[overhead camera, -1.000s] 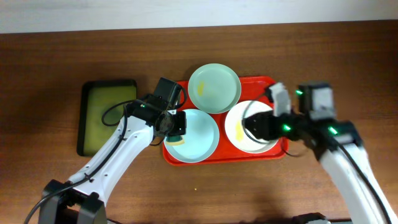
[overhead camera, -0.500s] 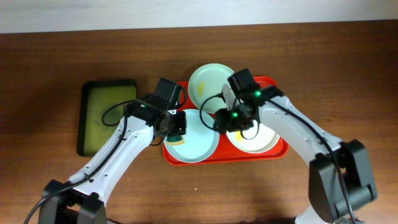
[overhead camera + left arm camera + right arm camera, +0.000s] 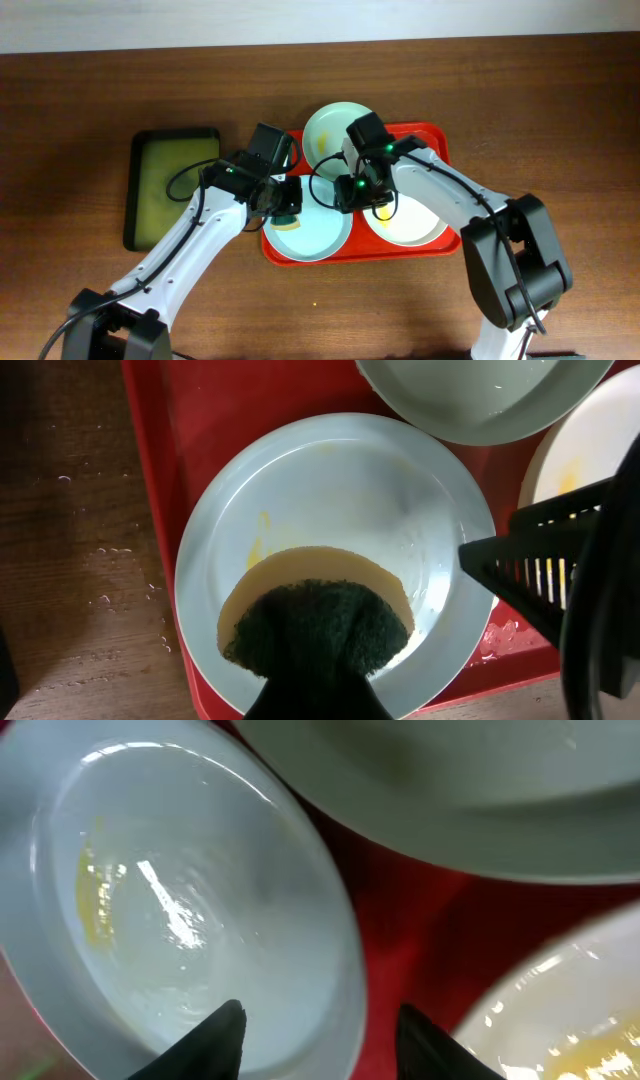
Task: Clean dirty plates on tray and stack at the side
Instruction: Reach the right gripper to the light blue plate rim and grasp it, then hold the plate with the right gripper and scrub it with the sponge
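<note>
Three plates lie on the red tray [image 3: 440,135]. The front-left mint-blue plate [image 3: 322,228] [image 3: 340,490] [image 3: 190,900] has yellow smears. The back mint-blue plate [image 3: 325,130] [image 3: 470,400] lies right beside it. The white plate [image 3: 415,225] [image 3: 565,460] at the right has a yellow smear. My left gripper [image 3: 285,205] [image 3: 318,660] is shut on a sponge [image 3: 320,615], dark green over yellow, held above the front-left plate's near left part. My right gripper [image 3: 345,190] [image 3: 320,1030] is open, its fingers astride that plate's right rim.
A black-rimmed olive-green tray [image 3: 172,185] lies on the brown table left of the red tray. Water drops dot the wood beside the red tray [image 3: 105,550].
My right arm swung left from the white plate across the tray to the right rim of the front-left plate. My left gripper with the sponge has hardly moved.
</note>
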Available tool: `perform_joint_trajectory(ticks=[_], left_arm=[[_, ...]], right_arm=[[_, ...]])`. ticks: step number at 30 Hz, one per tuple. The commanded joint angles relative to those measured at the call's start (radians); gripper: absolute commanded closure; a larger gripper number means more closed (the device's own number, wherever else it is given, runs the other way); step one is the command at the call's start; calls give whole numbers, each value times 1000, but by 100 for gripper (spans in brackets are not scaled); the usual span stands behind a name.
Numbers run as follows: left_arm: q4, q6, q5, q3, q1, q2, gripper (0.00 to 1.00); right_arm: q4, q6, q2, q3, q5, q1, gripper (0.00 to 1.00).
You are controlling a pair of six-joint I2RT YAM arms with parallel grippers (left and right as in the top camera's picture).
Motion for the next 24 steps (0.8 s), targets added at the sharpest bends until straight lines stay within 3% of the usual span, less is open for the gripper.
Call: perform_joint_trajectory(ticks=[1,14,22,24], left_arm=[[4,-6,15,-7,0,7,100],[5,-6,18,-8,0,7,100],[10,-9,18,-11,-4,7,100],[34,-10,18,-29,-18,8,100]], right_arm=[[11,-13,0,13,16,10,52],[71,-9,9,-61,60,10,62],[76,-9,51,-61,60,10,79],[74,4,51,-61,60,10,88]])
